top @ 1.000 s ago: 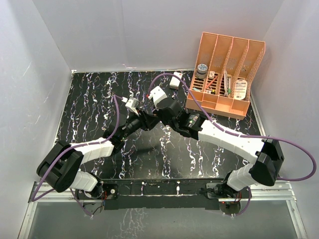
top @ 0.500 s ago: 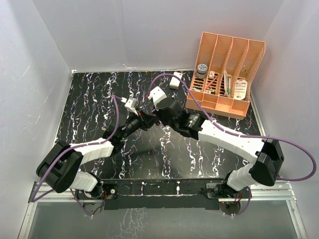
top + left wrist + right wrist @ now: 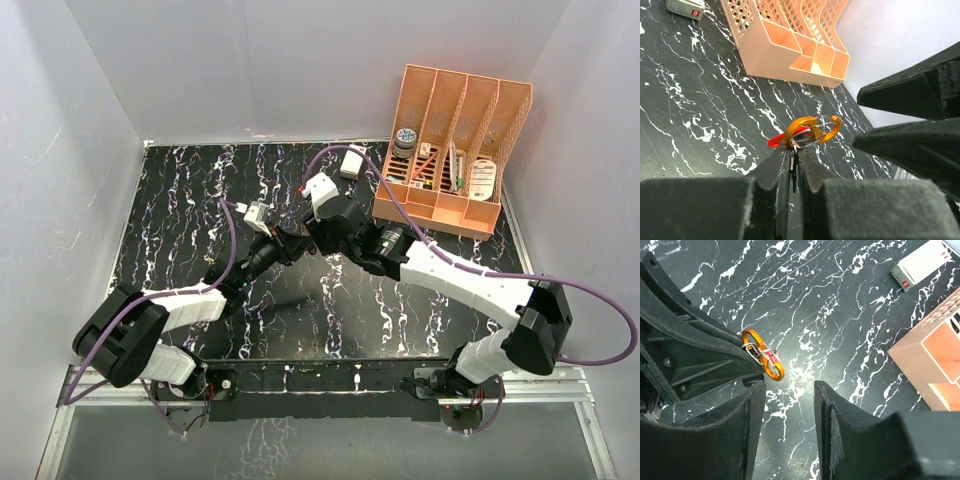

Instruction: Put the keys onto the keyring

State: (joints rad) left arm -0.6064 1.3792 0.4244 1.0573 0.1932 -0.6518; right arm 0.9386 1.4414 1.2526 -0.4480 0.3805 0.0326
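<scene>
Both arms meet mid-table. Left gripper: jaws pressed together, pinching the keyring by its lower edge, with the ring held up off the table. Red key sits right behind the ring, touching it at 8 o'clock in the left wrist view; a thin silver wire loops across the ring too. Black key: can't make it out. Right gripper: jaws spread, holding nothing; the ring is just beyond the gap at 11 o'clock in its own view, not touching. In the top view the orange file organiser is at 2 o'clock from the grippers and the white box at 1 o'clock, both well apart from the ring.
</scene>
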